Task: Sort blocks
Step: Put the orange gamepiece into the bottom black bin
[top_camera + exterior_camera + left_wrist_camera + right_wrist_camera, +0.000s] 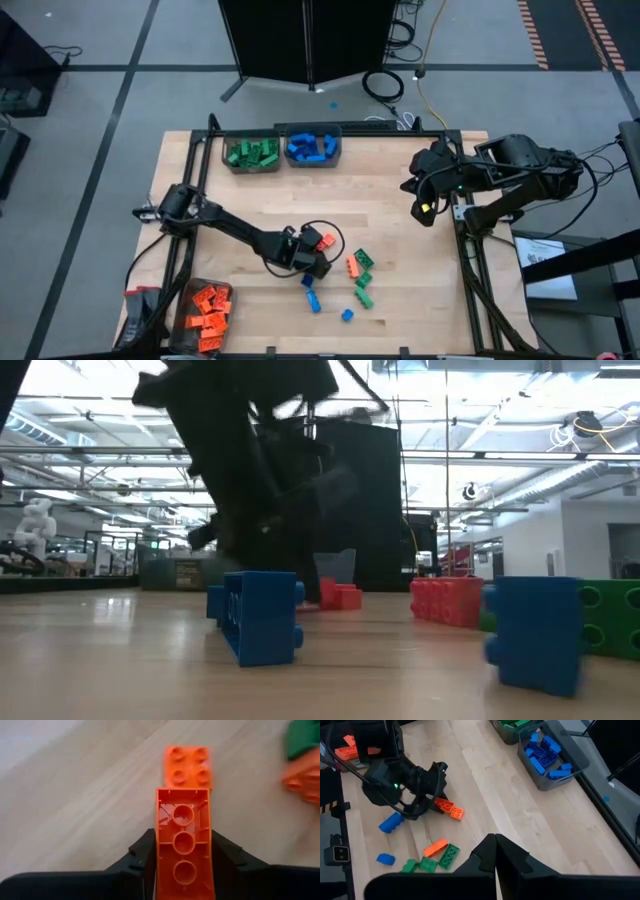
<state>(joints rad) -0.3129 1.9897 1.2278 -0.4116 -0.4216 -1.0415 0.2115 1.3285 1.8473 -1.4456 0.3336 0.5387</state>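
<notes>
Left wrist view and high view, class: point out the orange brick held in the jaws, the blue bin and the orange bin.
Held orange brick (183,842): left wrist view, its hollow underside.
Blue bin (338,141): high view, right rim.
Orange bin (186,306): high view, left rim.

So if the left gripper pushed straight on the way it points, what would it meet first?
The left gripper holds a long orange brick; just ahead of it lies a square orange block, probably first, though their gap is unclear.

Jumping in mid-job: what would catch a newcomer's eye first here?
The left gripper at mid-table, its fingers clamped on an upside-down orange brick with another orange brick just beyond. Next, the loose bricks scattered beside it, and the three sorted bins at the table's edges.
</notes>
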